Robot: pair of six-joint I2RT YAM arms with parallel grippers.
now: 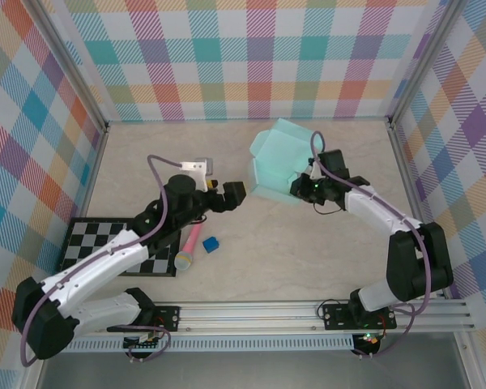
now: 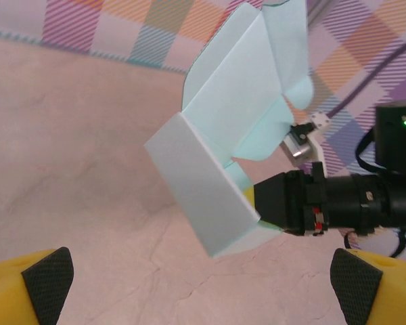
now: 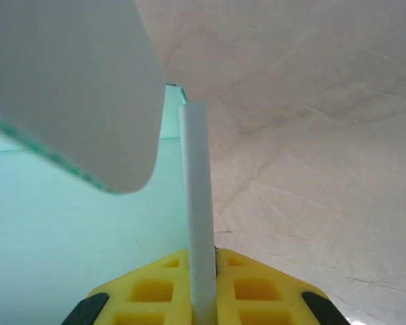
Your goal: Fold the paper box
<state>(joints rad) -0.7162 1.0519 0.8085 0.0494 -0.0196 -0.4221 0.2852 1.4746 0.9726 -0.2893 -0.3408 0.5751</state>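
While the right gripper (image 1: 302, 189) is pinched together on one thin wall of the paper box (image 1: 277, 158), the half-formed shell depends on that single hold. The card looks light and springy, so it may pivot, slip from the pads, or crease at the pinch if pulled sideways. The left gripper (image 2: 201, 288) has its jaws wide apart with nothing between them and faces the box's near-left panel. From above I cannot quite tell whether it is just clear of that panel or brushing it. A blunt push from there would probably twist the box against the right hold or cave in the loose upper flaps, which stand open and unlocked. The right arm's purple cable (image 1: 314, 150) arcs close over the box's right side and could catch a flap. The box sits toward the far middle of the table, near the far wall, so there is little room beyond it. The bare tabletop (image 1: 308, 259) on the near side, between the arms, is the free space. On the near left, the checkered mat (image 1: 89, 243), a pink pen-like thing (image 1: 191, 243) and a small blue cube (image 1: 210, 244) lie close to the left arm, and a careless swing could knock them.
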